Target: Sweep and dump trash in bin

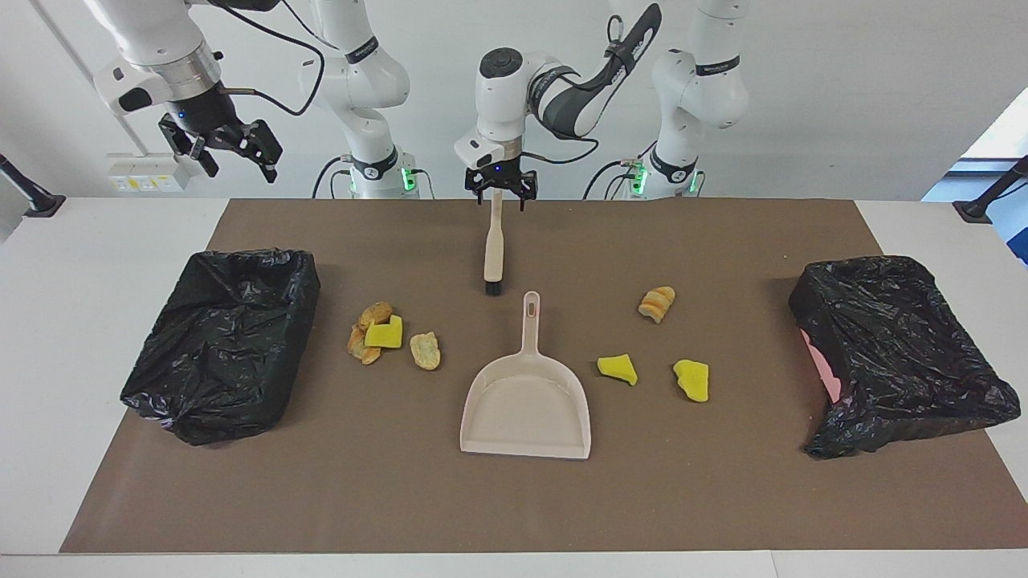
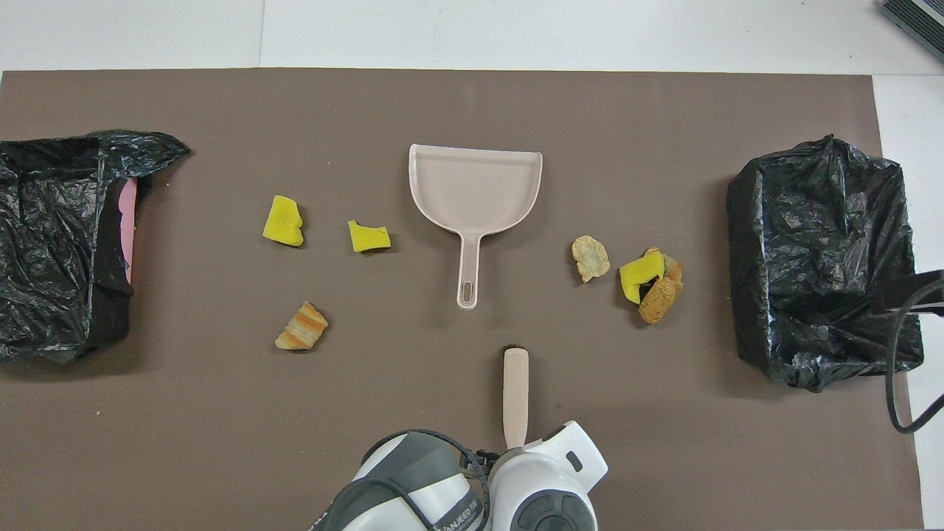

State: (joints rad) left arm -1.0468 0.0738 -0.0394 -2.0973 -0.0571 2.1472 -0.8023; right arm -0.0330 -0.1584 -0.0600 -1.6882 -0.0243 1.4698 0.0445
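Robotics lab: 2 bench-mounted arms (image 1: 514,88), brown mat (image 1: 723,241), bare walls.

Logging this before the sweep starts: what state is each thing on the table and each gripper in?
Brush: flat on mat, ungripped.
Dustpan: flat, empty.
Trash scraps: loose on mat.
Two bag-lined bins: open.
Left gripper: open, over brush handle.
Right gripper: open, raised, waiting.
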